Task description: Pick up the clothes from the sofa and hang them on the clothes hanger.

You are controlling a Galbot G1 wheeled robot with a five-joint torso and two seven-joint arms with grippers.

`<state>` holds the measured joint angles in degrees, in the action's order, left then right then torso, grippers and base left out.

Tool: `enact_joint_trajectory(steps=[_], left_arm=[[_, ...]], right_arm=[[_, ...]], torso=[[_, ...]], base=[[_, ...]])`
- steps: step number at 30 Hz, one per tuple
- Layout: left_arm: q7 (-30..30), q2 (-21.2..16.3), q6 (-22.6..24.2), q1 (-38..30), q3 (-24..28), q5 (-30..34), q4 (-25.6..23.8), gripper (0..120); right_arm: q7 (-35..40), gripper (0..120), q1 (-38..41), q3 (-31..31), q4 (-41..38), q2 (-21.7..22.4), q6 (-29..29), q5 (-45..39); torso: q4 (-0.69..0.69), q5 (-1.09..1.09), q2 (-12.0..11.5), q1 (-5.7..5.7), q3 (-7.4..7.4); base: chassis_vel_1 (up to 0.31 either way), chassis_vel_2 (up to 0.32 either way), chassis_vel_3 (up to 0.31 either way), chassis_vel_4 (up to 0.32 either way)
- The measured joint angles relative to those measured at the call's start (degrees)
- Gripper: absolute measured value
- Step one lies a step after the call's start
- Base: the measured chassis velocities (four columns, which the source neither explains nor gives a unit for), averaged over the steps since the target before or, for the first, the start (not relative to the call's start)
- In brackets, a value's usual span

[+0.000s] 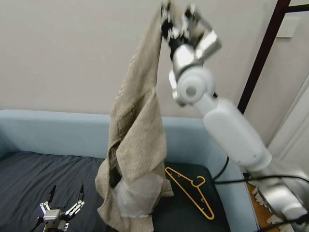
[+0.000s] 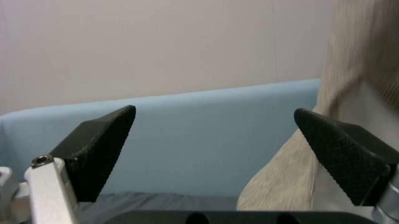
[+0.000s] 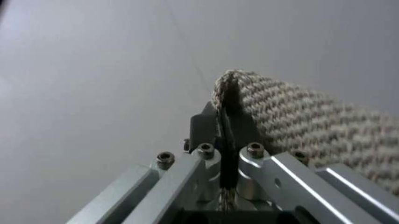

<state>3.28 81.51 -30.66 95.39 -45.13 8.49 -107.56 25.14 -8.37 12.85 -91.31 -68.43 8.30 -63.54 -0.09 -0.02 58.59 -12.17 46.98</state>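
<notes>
Beige knitted cloth, a garment (image 1: 137, 145), hangs in a long drape from the right gripper (image 1: 167, 18), which is raised high in front of the pale wall (image 1: 72, 53). The gripper is clamped on the topmost edge of the garment. In the right wrist view its fingers (image 3: 206, 128) are pressed narrow together with a fold of the knit (image 3: 299, 126) pinched between them and bulging out to one side. From that grip the fabric falls straight down past the light blue sofa (image 1: 43, 130) back, and its lowest folds reach the dark seat cushion (image 1: 34, 179).

A yellow clothes hanger (image 1: 190, 191) lies flat on the cushion just beside the garment's lower end, on the robot's right. A dark rack post (image 1: 260, 58) stands behind the right arm, well apart from the cloth.

The left gripper (image 1: 65, 198) sits low over the seat cushion to the left of the garment, not touching it. Its black fingers (image 2: 100, 149) are spread wide and hold nothing. In the left wrist view the cloth (image 2: 355, 70) hangs just beyond one fingertip.
</notes>
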Motion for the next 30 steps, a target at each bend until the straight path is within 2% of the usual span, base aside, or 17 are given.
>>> enact_joint_trajectory(steps=[3,4,8,14,16,18,19,23,24,27,28,30], left_arm=[[0.0,0.3,-0.3,0.0,0.6,-0.5,0.4,100],[0.0,0.3,-0.3,0.0,0.6,-0.5,0.4,100],[0.0,0.4,-0.3,0.0,1.0,-1.2,0.7,100],[-0.1,0.4,-0.4,0.0,1.3,-1.6,0.9,100],[-0.2,0.2,-0.6,0.0,1.3,-1.6,1.2,100],[-0.3,-0.1,-0.8,-0.1,1.3,-1.6,1.6,100],[-0.3,-0.1,-0.8,-0.1,1.3,-1.6,1.6,100],[-0.7,-0.5,-1.0,-0.6,1.4,-1.5,2.7,100],[-0.7,-0.5,-1.0,-0.6,1.4,-1.5,2.7,100],[-0.9,-0.7,-1.1,-1.2,2.0,-1.4,3.4,100],[-0.9,-0.7,-1.1,-1.2,2.0,-1.4,3.4,100],[-0.9,-0.6,-1.1,-1.7,2.5,-1.4,3.8,100]], right_arm=[[-0.7,0,-11.2,-1.8,2.8,1.4,0.1,4.0],[-0.7,0,-11.2,-1.8,2.8,1.4,0.1,4.0],[5.2,0,-24.2,-4.6,3.1,2.8,-7.2,8.5],[10.8,0,-30.9,-7.0,0.2,3.4,-12.8,11.7],[13.8,0,-34.1,-8.9,-3.5,3.8,-15.0,12.3],[16.4,0,-37.4,-10.5,-10.9,5.0,-17.0,11.0],[16.4,0,-37.4,-10.5,-10.9,5.0,-17.0,11.0],[22.4,0,-43.9,-12.8,-27.2,8.6,-21.7,7.9],[22.4,0,-43.9,-12.8,-27.2,8.6,-21.7,7.9],[24.8,0,-48.8,-16.2,-37.8,12.6,-23.6,6.0],[24.8,0,-48.8,-16.2,-37.8,12.6,-23.6,6.0],[26.0,0,-50.1,-18.9,-44.3,15.3,-24.0,3.2]], torso=[[0.00,0.00,0.0,0.02,-0.02],[0.00,0.00,0.0,0.02,-0.02],[-0.01,-0.01,0.0,0.02,-0.02],[0.01,-0.04,0.0,0.02,-0.03],[0.03,-0.01,0.0,0.02,-0.02],[0.02,-0.03,0.0,0.02,-0.02],[0.02,-0.03,0.0,0.02,-0.02],[0.02,-0.04,0.0,0.02,-0.03],[0.02,-0.04,0.0,0.02,-0.03],[0.00,-0.03,0.0,0.02,-0.03],[0.00,-0.03,0.0,0.02,-0.03],[0.00,-0.02,0.0,0.02,-0.03]], base=[[0.000,0.000,0.000,0.000],[0.000,0.000,0.000,0.000],[0.000,0.000,0.000,0.000],[0.000,0.000,0.000,0.000],[0.000,0.000,0.000,0.000],[0.000,0.000,0.000,0.000],[0.000,0.000,0.000,0.000],[0.000,0.000,0.000,0.000],[0.000,0.000,0.000,0.000],[0.000,0.000,0.000,0.000],[0.000,0.000,0.000,0.000],[0.000,0.000,0.000,0.000]])
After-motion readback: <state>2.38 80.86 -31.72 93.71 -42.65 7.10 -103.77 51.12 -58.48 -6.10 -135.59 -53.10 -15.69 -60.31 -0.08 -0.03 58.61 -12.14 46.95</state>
